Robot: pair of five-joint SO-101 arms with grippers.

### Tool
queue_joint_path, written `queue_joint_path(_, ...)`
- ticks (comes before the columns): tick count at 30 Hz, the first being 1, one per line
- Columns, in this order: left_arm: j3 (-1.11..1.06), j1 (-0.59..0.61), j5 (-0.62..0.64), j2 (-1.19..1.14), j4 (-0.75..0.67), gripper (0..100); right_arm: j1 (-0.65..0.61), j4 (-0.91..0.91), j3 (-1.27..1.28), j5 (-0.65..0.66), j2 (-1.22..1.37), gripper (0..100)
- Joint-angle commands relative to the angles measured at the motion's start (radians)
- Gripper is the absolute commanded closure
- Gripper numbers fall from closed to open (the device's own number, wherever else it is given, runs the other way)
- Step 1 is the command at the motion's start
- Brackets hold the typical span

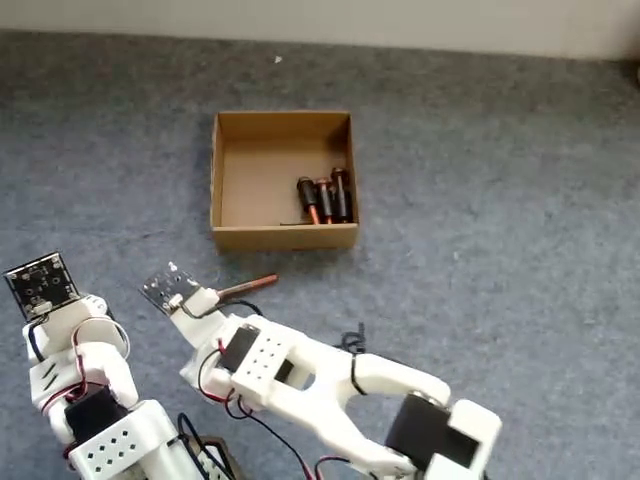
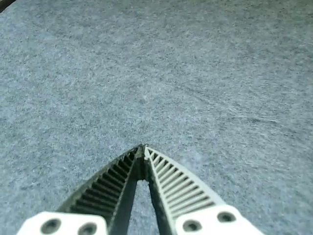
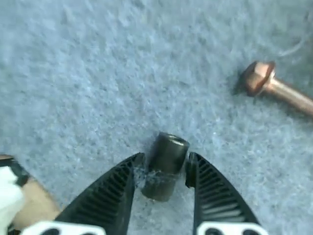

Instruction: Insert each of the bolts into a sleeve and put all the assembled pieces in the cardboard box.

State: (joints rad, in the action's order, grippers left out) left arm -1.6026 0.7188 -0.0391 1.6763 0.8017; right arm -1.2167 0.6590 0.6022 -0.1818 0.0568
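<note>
My right gripper (image 3: 165, 159) is low over the grey carpet, part open around a black sleeve (image 3: 168, 152) between its fingertips, open end facing away. A copper bolt (image 3: 274, 87) lies loose on the carpet just beyond it. From above, the same bolt (image 1: 250, 287) lies beside the right gripper (image 1: 200, 300), in front of the cardboard box (image 1: 230, 125). Three assembled pieces (image 1: 325, 198) lie in the box's right side. My left gripper (image 2: 143, 148) is shut with nothing in it, over bare carpet at the near left.
The left arm (image 1: 75, 335) stands at the near left, close to the right arm (image 1: 300, 375), which stretches in from the near right. Loose cables (image 1: 352, 340) run along the right arm. Open carpet lies around the box.
</note>
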Motion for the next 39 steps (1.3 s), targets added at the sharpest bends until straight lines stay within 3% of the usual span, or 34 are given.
queue_joint_path(1, 0.048, 0.007, 0.011, 0.008, -0.026, 98, 0.028, -0.001, -0.048, -0.009, 0.064, 86.8)
queue_joint_path(5, 0.047, 0.007, 0.011, 0.008, -0.026, 98, 0.033, 0.068, -0.084, -0.008, 0.068, 88.2)
queue_joint_path(9, 0.045, 0.005, 0.011, 0.008, -0.026, 98, 0.068, 0.131, -0.114, 0.077, 0.036, 99.8)
queue_joint_path(12, 0.044, 0.005, 0.011, 0.008, -0.026, 98, 0.102, 0.170, -0.108, 0.152, -0.012, 99.3)
queue_joint_path(18, 0.042, 0.004, 0.011, 0.008, -0.026, 98, 0.120, 0.213, -0.097, 0.183, -0.186, 99.4)
queue_joint_path(24, 0.041, -0.012, 0.008, 0.008, -0.026, 98, 0.252, 0.277, -0.007, 0.249, -0.420, 99.4)
queue_joint_path(33, 0.041, -0.231, 0.000, 0.008, -0.018, 98, 0.421, 0.383, 0.206, 0.250, -0.799, 99.4)
queue_joint_path(39, 0.061, -0.484, -0.196, -0.002, 0.026, 96, 0.607, 0.271, 0.403, 0.245, -0.905, 99.4)
